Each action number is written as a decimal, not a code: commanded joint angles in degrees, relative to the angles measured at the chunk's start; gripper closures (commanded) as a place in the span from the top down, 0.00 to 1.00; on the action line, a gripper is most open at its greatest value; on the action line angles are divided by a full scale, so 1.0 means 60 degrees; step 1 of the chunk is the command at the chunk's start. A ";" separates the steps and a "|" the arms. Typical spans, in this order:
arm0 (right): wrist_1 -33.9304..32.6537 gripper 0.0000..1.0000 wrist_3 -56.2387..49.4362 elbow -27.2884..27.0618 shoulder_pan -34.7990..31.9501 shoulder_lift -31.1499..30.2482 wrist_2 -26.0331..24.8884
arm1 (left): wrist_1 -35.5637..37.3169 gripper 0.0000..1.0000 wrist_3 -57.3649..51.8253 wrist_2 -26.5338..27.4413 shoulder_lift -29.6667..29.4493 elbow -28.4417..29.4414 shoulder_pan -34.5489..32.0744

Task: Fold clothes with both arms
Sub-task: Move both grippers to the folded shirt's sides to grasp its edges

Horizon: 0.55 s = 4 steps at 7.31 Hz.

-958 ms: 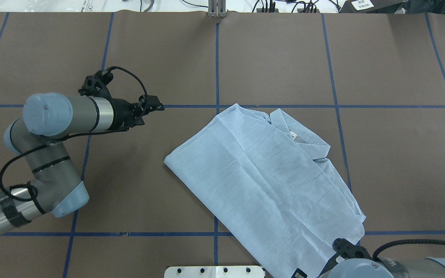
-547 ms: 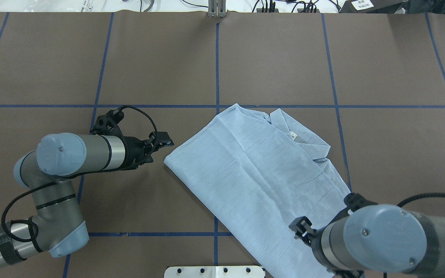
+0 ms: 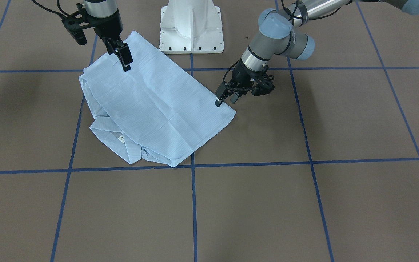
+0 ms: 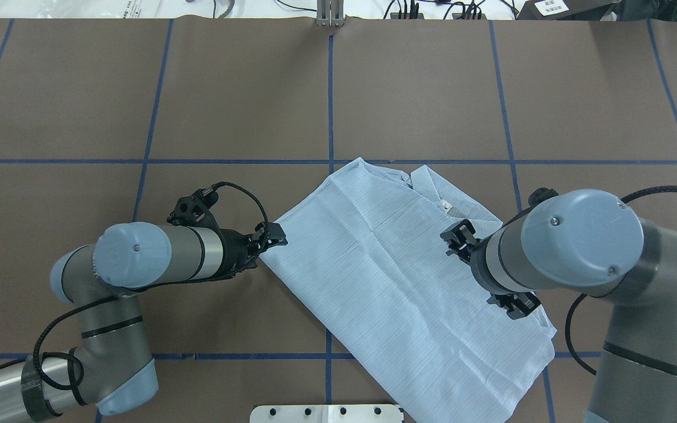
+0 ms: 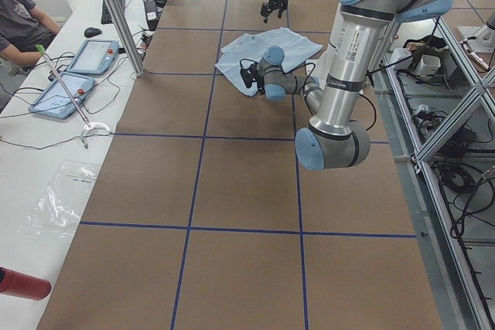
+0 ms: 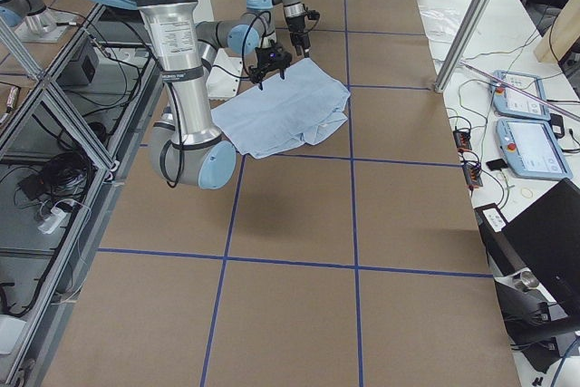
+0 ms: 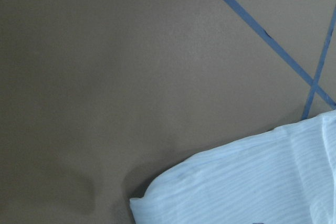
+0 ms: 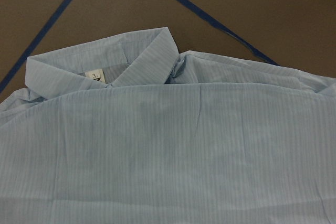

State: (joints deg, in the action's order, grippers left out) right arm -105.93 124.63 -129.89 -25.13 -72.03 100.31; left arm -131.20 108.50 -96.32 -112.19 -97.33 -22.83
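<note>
In the front-facing view the shirt (image 3: 151,109) lies folded flat on the desk (image 3: 304,189), just in front of the white pedestal (image 3: 191,25). The left hand (image 3: 225,100), fingers widely parted, sits at the edge of one corner. The right hand (image 3: 122,58), fingers apart, hangs over the opposite end. From overhead, the left hand meets the shirt's left corner and the right hand hovers over fabric beside the collar (image 4: 432,188). The left wrist view shows only that corner. The right wrist view shows the collar and neck label (image 8: 96,75).
</note>
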 commanded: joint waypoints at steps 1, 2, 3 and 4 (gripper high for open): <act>0.0019 1.00 -0.0102 0.0158 -0.0162 0.0038 -0.0033 | 0.0084 0.76 0.0007 0.0014 -0.0110 0.0123 0.0187; 0.0033 1.00 -0.0102 0.0289 -0.0162 0.0038 -0.0164 | 0.0084 0.69 0.0022 0.0014 -0.0110 0.0153 0.0216; 0.0033 1.00 -0.0102 0.0290 -0.0162 0.0052 -0.0195 | 0.0084 0.62 0.0036 0.0014 -0.0125 0.0153 0.0216; 0.0033 1.00 -0.0088 0.0276 -0.0162 0.0067 -0.0195 | 0.0084 0.43 0.0167 0.0014 -0.0125 0.0182 0.0216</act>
State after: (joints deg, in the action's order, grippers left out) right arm -105.75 124.04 -128.29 -26.07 -71.72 99.31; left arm -130.70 108.88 -96.24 -112.88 -96.41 -21.59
